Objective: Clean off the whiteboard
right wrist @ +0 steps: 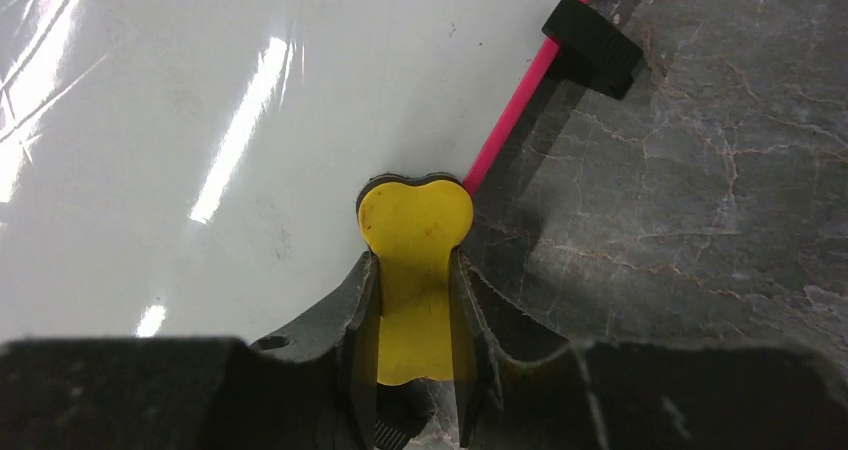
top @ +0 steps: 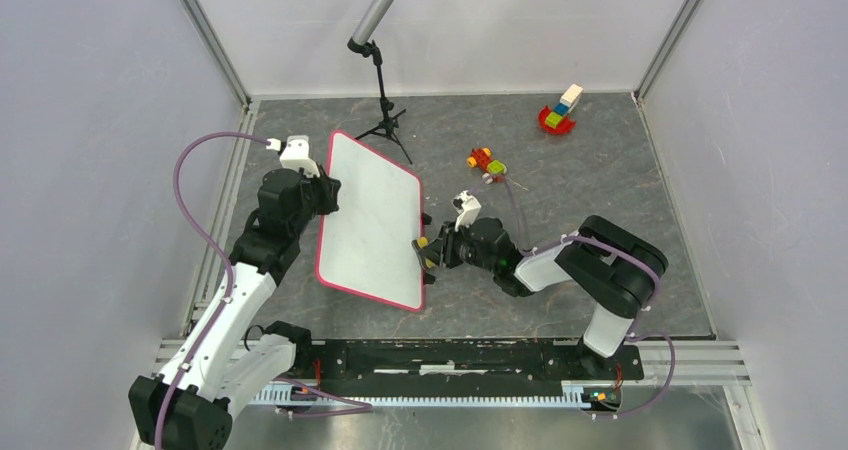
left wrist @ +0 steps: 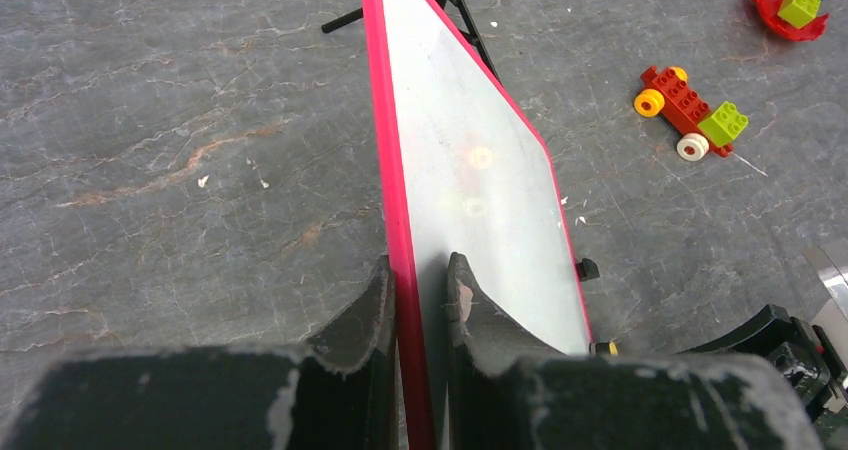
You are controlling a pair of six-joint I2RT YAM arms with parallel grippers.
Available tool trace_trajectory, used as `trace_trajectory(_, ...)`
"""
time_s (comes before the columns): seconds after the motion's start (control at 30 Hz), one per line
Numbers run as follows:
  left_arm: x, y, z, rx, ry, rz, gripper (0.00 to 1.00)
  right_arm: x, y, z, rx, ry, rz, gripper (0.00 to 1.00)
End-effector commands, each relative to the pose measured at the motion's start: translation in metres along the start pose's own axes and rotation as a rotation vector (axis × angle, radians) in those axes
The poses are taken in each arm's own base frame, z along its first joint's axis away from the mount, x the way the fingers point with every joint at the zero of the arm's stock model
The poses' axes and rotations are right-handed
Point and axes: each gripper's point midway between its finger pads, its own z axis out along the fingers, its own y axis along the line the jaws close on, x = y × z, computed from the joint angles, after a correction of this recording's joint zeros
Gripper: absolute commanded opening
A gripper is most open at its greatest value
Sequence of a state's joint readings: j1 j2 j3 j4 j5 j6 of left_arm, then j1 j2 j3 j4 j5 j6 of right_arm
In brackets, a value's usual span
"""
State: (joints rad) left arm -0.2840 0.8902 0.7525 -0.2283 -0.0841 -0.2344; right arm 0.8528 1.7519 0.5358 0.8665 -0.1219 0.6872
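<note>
One whiteboard (top: pixel 370 215), blank white with a pink rim, stands tilted at centre-left of the overhead frame. The left gripper (left wrist: pixel 418 290) is clamped on its rim; the right gripper (right wrist: pixel 415 270) pinches one yellow eraser (right wrist: pixel 415 225) against the board's right edge. Two brick toys (top: pixel 487 162) lie upper right

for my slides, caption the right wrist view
The right end effector grips a yellow eraser at the whiteboard edge

Blank pink-rimmed whiteboard (top: pixel 370 215), tilted, left edge raised
</note>
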Motion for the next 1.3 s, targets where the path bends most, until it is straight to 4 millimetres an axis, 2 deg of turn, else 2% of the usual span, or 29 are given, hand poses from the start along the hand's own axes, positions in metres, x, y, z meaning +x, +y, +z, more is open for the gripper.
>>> trace_trajectory(0.0,0.066,0.003,-0.003,0.052,0.241,0.206,0.02,0.011,0.008,-0.009,-0.018,0.034,-0.055,0.00)
trace_trajectory(0.07,0.063,0.005,-0.004,0.037,0.237,0.196,0.07,0.004,0.011,-0.013,0.003,0.027,-0.107,0.00)
trace_trajectory(0.2,0.056,0.008,-0.007,0.004,0.205,0.169,0.24,-0.024,0.009,-0.027,0.089,0.007,-0.240,0.01)
trace_trajectory(0.27,0.049,0.008,-0.009,0.000,0.180,0.155,0.35,-0.040,-0.004,-0.038,0.176,-0.015,-0.319,0.01)
trace_trajectory(0.33,0.043,0.008,-0.012,-0.011,0.159,0.139,0.45,-0.044,-0.019,-0.050,0.236,0.001,-0.357,0.01)
trace_trajectory(0.4,0.041,0.007,-0.015,-0.008,0.145,0.126,0.53,-0.044,-0.034,-0.063,0.289,0.014,-0.379,0.01)
trace_trajectory(0.53,0.034,0.004,-0.018,0.005,0.117,0.110,0.60,-0.030,-0.064,-0.091,0.396,0.057,-0.414,0.01)
trace_trajectory(0.6,0.029,0.004,-0.020,0.005,0.104,0.110,0.69,-0.022,-0.075,-0.104,0.443,0.084,-0.426,0.02)
trace_trajectory(0.73,0.017,0.003,-0.024,0.002,0.072,0.112,0.73,-0.008,-0.088,-0.123,0.490,0.111,-0.430,0.03)
trace_trajectory(0.8,0.015,0.002,-0.025,0.007,0.063,0.106,0.74,-0.007,-0.090,-0.126,0.499,0.114,-0.424,0.04)
trace_trajectory(1.0,0.006,0.003,-0.034,-0.007,0.043,0.100,0.79,-0.014,-0.075,-0.110,0.442,0.125,-0.420,0.04)
trace_trajectory(1.1,-0.008,0.008,-0.045,-0.038,0.017,0.104,0.80,-0.015,-0.076,-0.108,0.444,0.122,-0.420,0.03)
trace_trajectory(1.17,-0.021,0.011,-0.054,-0.063,-0.013,0.085,0.86,-0.012,-0.080,-0.109,0.462,0.131,-0.417,0.04)
trace_trajectory(1.27,-0.040,0.007,-0.064,-0.058,-0.063,0.036,0.91,-0.005,-0.084,-0.109,0.469,0.154,-0.407,0.10)
